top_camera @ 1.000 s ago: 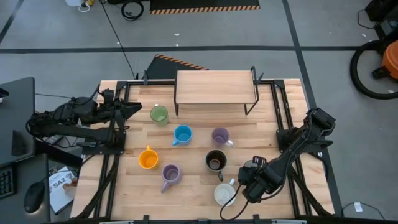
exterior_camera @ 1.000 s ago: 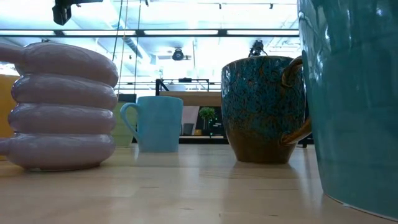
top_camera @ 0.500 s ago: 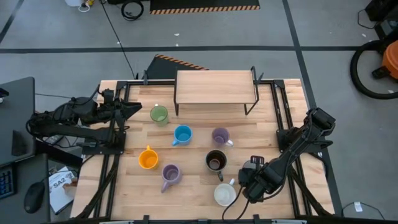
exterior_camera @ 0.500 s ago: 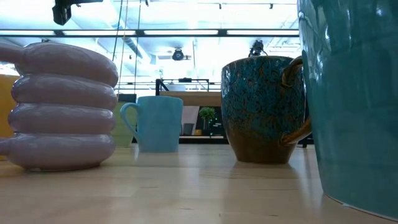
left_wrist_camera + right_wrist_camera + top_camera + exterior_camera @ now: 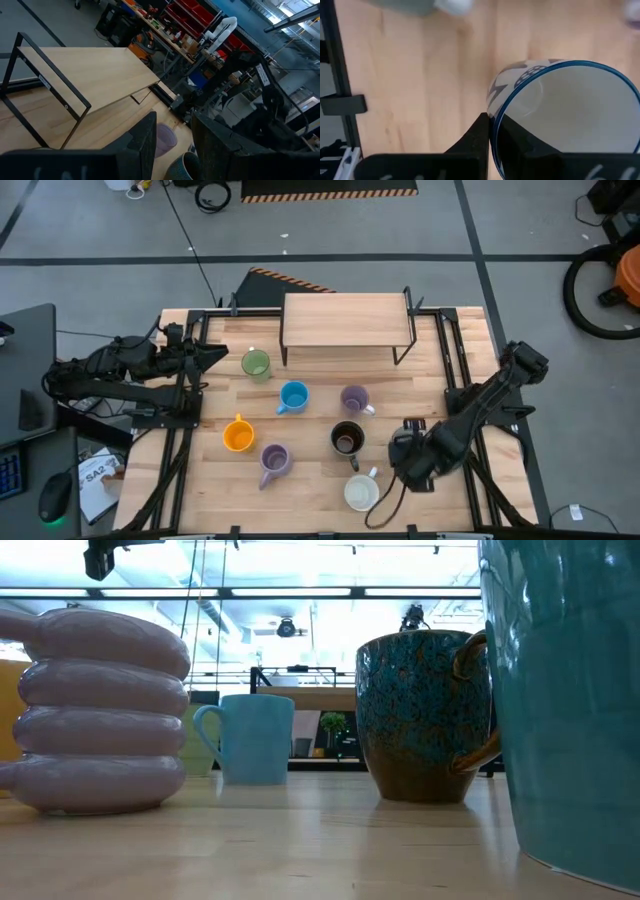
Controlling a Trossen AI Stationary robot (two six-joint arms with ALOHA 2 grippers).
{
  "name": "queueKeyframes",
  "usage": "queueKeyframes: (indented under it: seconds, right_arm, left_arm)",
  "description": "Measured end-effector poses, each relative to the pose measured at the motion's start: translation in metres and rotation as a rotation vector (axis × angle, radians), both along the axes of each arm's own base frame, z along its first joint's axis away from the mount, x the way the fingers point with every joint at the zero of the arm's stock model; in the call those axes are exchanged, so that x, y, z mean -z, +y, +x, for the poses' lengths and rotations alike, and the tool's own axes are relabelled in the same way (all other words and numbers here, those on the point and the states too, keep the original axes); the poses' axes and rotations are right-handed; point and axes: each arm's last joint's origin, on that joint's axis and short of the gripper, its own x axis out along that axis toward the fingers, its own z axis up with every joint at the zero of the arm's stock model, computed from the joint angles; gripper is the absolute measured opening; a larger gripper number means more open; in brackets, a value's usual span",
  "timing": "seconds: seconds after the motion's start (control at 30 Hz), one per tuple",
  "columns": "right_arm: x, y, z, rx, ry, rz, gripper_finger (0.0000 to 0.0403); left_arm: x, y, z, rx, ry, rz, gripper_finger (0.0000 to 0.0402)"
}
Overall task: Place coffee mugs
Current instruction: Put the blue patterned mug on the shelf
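Observation:
In the high view seven mugs stand on their bases on the wooden table: green (image 5: 256, 364), blue (image 5: 294, 396), lilac (image 5: 354, 398), orange (image 5: 238, 436), a second lilac (image 5: 274, 460), dark brown (image 5: 347, 438) and cream (image 5: 361, 493). My right gripper (image 5: 405, 465) hangs just right of the cream mug. It is shut on another white mug with a blue rim (image 5: 570, 115), which the arm hides from above. My left gripper (image 5: 215, 355) waits open at the table's left edge. My right gripper pinches the white mug's wall at the blue rim (image 5: 494, 117), one finger (image 5: 470, 142) outside and the other (image 5: 520, 145) inside the hollow. The fingers come from above, pointing down. The mug stays upright with its mouth up; I cannot tell whether its base is on the table.
A low wooden shelf on black legs (image 5: 346, 320) stands at the far edge. Black frame rails (image 5: 185, 450) run along both sides of the table. In the low view a large teal mug (image 5: 570, 700) fills the right side. Bare wood lies between shelf and mugs.
My right gripper has moved a little toward the table's far edge, away from the cream mug. The standing mugs have not shifted.

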Motion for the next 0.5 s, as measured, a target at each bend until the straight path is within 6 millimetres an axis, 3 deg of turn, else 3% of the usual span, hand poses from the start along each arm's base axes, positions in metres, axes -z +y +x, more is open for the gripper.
queueKeyframes:
  seconds: [0.27,0.5]
  right_arm:
    - [-0.035,-0.047,-0.004,-0.116,-0.004,0.025,0.0030]
    - [-0.073,-0.082,0.007,-0.229,-0.073,-0.121,0.0030]
  left_arm:
    - [-0.002,0.000,0.000,-0.003,-0.033,-0.030,0.0128]
    - [-0.002,-0.001,0.000,0.005,-0.069,-0.126,0.0128]
